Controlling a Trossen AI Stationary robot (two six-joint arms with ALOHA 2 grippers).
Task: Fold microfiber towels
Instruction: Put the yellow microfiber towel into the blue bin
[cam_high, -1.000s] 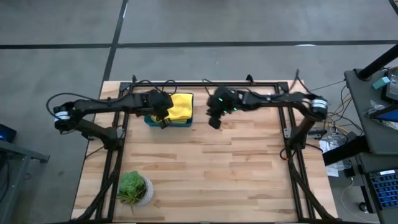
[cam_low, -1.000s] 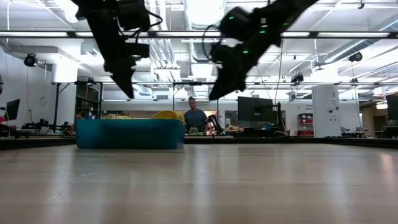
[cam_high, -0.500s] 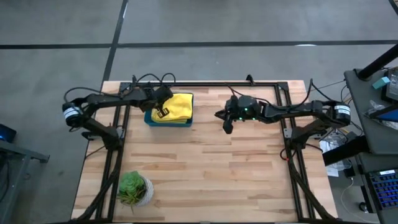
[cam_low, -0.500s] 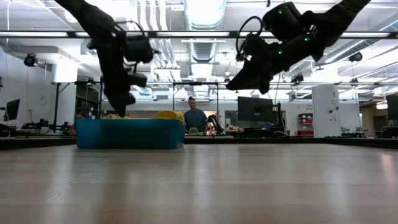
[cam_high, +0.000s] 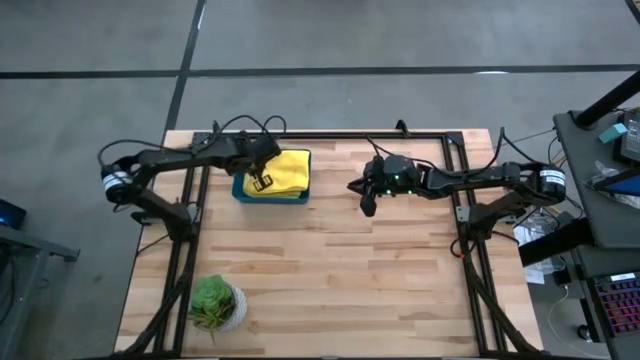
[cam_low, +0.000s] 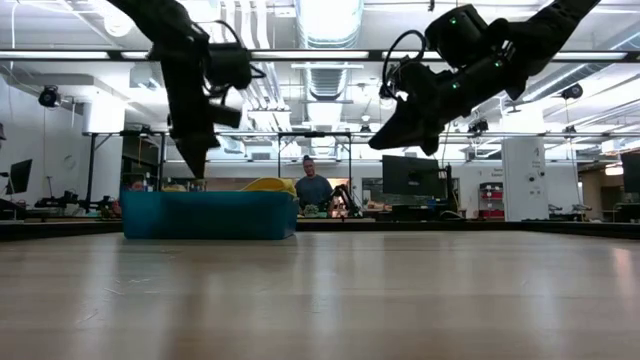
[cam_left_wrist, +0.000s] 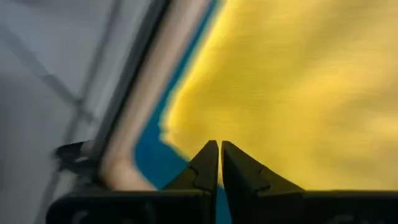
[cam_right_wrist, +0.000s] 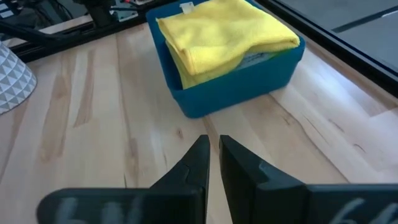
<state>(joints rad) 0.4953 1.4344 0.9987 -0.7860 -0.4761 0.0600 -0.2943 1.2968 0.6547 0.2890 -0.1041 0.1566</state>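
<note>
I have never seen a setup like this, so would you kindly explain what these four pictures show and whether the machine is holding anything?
This is a robot with two dark arms working at a wooden table. One picture looks straight down from above, one looks level across the table top into the room behind, and the other two come from cameras on each arm's wrist.

On the table stands a teal tray with a folded yellow towel on top of its contents; something pale shows beneath the towel. A small potted plant sits at a near corner of the table.

The left gripper hangs above the tray, shut and empty; its wrist camera sees the yellow towel just ahead. The right gripper hangs over bare table beside the tray, also shut and empty. Nothing is held.
</note>
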